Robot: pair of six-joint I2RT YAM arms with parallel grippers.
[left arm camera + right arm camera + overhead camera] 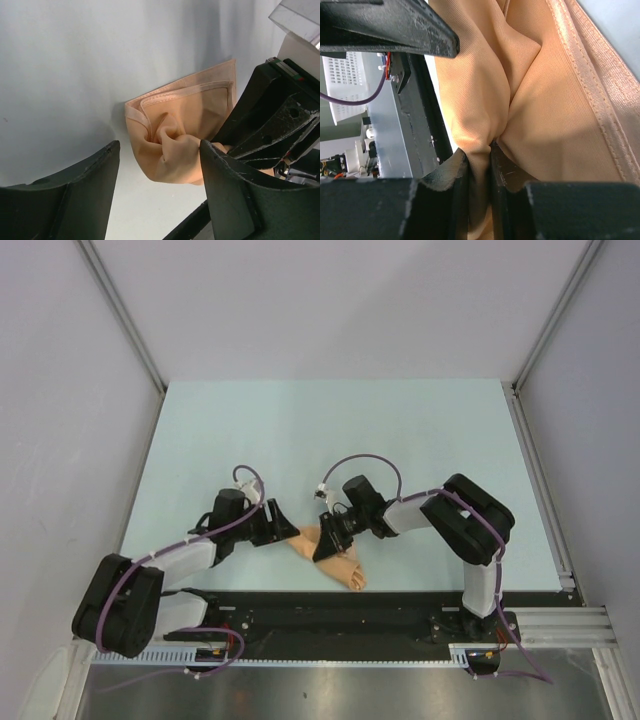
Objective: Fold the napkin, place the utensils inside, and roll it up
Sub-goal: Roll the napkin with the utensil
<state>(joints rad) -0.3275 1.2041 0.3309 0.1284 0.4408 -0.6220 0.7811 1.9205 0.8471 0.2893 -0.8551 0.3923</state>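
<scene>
The napkin [348, 572] is lying bunched, not neatly folded, at the table's [330, 430] six o'clock edge. No fork is being shown, so folding, placing and rolling are being judged as outstanding. A cloth ridge is being pinched tight by the right gripper [479, 167]. The left gripper [159, 150] is still agape but closing at the napkin's ten o'clock, grasping nothing.

Left pincer [160, 146] gapes wide, right pincer [477, 152] clamped.
</scene>
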